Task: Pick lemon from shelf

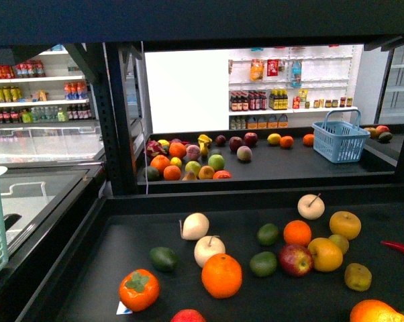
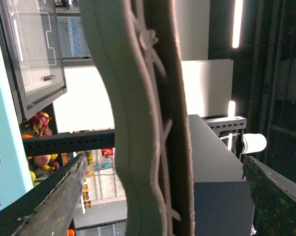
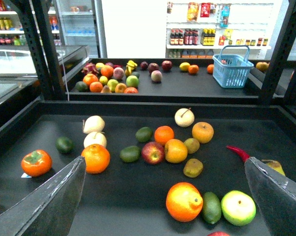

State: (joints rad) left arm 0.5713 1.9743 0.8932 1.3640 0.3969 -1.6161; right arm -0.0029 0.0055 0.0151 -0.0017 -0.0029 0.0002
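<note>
Right arm's fingers (image 3: 162, 196) hover spread wide and empty over the shelf (image 3: 138, 206); left arm's fingers likewise open.

The front view looks level and forward from the robot's body, under a dark upper tier, down onto the near black tray of the shelf (image 1: 121, 201) and across an aisle to a second fruit tray with a blue basket (image 1: 341, 141). The right wrist view faces the same way from above the near tray, its two fingers (image 3: 49, 201) framing the lower corners; it shares with the front view the scattered fruit, such as the large orange (image 3: 95, 158), the far tray and the blue basket. The left wrist view sits very near a pale woven strap (image 2: 138, 123), pointing off sideways and upward toward ceiling lights, sharing almost nothing.
</note>
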